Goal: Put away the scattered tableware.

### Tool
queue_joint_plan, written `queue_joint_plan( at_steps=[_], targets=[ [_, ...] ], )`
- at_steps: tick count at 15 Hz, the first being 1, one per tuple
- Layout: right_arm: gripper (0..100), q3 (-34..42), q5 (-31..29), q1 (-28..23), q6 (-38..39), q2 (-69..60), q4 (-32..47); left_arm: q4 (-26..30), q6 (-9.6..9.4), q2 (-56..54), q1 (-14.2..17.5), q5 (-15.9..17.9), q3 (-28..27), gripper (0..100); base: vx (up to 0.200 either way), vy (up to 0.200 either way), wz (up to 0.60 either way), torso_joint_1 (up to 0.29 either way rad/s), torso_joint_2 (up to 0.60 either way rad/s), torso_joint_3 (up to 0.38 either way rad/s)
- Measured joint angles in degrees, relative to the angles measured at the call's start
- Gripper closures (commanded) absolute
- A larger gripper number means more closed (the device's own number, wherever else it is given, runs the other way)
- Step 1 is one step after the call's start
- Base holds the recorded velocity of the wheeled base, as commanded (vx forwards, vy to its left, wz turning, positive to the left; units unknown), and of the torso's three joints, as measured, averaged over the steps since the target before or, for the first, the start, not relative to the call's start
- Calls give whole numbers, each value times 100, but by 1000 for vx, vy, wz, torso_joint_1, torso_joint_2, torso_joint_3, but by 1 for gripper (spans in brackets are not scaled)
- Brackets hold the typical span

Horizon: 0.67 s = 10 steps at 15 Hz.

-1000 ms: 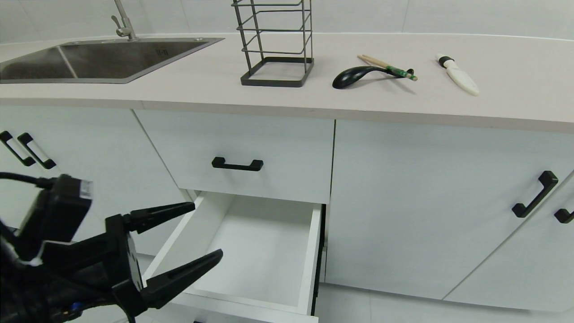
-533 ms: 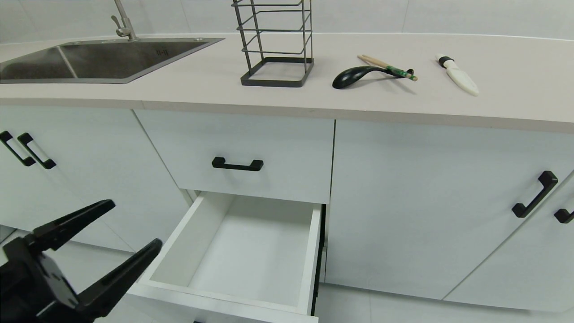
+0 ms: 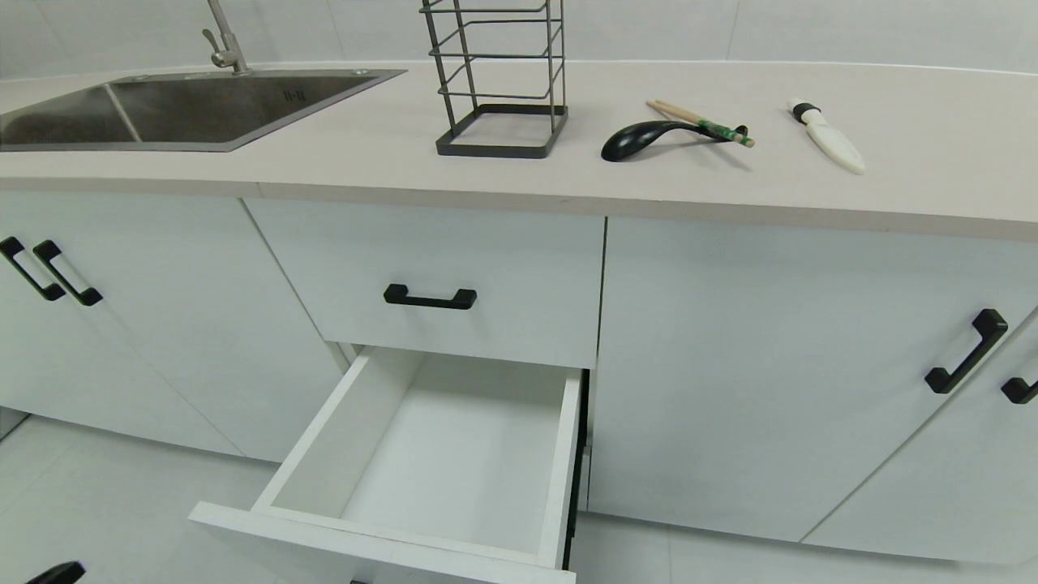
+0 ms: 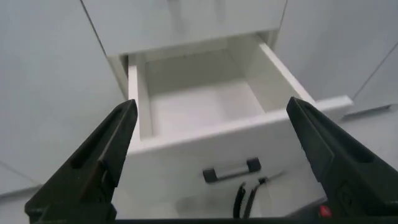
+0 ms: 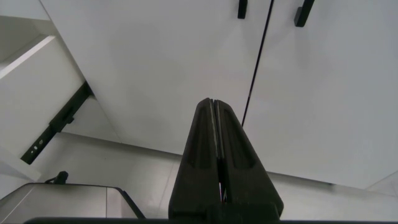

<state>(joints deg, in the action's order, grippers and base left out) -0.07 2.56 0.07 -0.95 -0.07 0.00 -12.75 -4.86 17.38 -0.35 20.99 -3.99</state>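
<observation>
While the left tool gapes empty before the drawer, the spoon lies on the counter high above the closed, empty right tool, probably the nearer.

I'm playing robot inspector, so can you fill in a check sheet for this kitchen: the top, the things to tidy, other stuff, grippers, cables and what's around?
Surface: beige countertop, with the tableware on its right part.
Job's things: black spoon with chopsticks lying against its handle; white knife lies apart, to their right; drawer is pulled open below.
Clutter: dark wire rack stands left of the spoon.
Grippers: left gripper is open, facing the drawer; right gripper is shut, facing the cabinet doors.
Cables: dark loops below the drawer's front; cannot tell what they are.
Surroundings: sink with tap, tiled floor.
</observation>
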Motion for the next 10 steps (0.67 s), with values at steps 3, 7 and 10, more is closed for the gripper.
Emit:
queue_joint_plan(
  at_steps=[3,7,10],
  targets=[
    [100,5,-2,2,2,0,0,947,-17,-1137,71,-230,269,0,0,0,0,0,0,0],
    [100,7,-2,-2,2,0,0,1254,55,-1635,71,-2050,383,0,0,0,0,0,0,0],
    [100,5,-5,2,5,0,0,1273,189,-1725,66,-2068,396,0,0,0,0,0,0,0]
  ],
)
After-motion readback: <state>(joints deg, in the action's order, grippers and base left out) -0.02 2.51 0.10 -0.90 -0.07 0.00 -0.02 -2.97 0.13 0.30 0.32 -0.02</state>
